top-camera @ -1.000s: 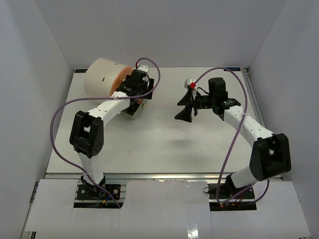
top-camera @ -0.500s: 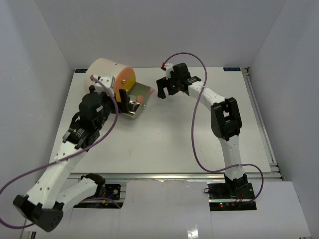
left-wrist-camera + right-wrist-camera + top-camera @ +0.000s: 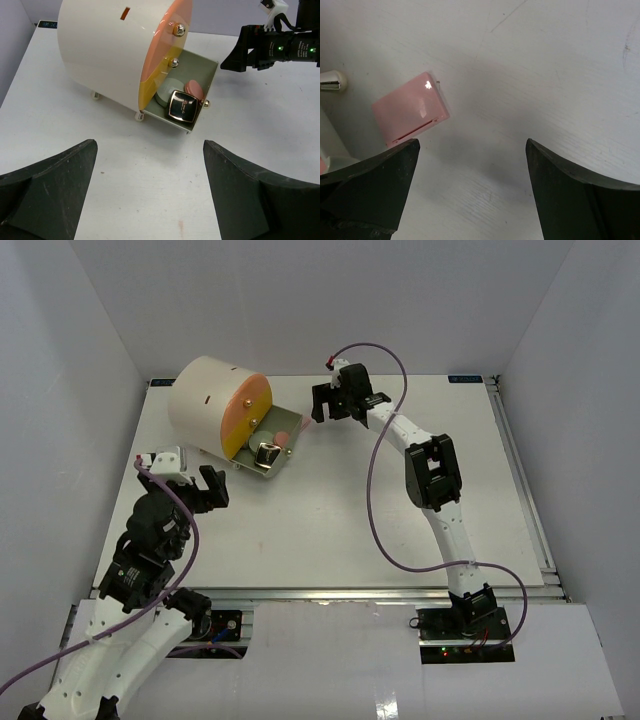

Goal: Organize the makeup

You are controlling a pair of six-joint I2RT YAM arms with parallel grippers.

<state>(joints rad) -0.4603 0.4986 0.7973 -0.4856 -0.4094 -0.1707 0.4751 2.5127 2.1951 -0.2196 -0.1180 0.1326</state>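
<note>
Makeup status: counter [image 3: 330, 510] carries the cream cylinder [image 3: 205, 400], which lies on its side with the orange-yellow fronts facing the right arm. Its bottom drawer [image 3: 206, 75] is pulled out, presumably so items can be dropped in from above

Left gripper [image 3: 150, 145] is well clear of the cylinder on the near side, jaws wide and empty; looks parked to keep the drawer mouth free

Right gripper [image 3: 472, 145] hovers low just beside the drawer, on the cylinder's far side, jaws wide, nothing held

Inside the drawer: black-gold compact [image 3: 182, 106] leans at the front, pale round jar [image 3: 167, 91] is behind it next to the cylinder face, pink pad [image 3: 195, 90] is tucked beside both

Pink case [image 3: 410, 110] lies flat on the counter near a cylinder foot, just off the right gripper's finger. My read: it's the next pick, and being flat it will be hard to grip
</note>
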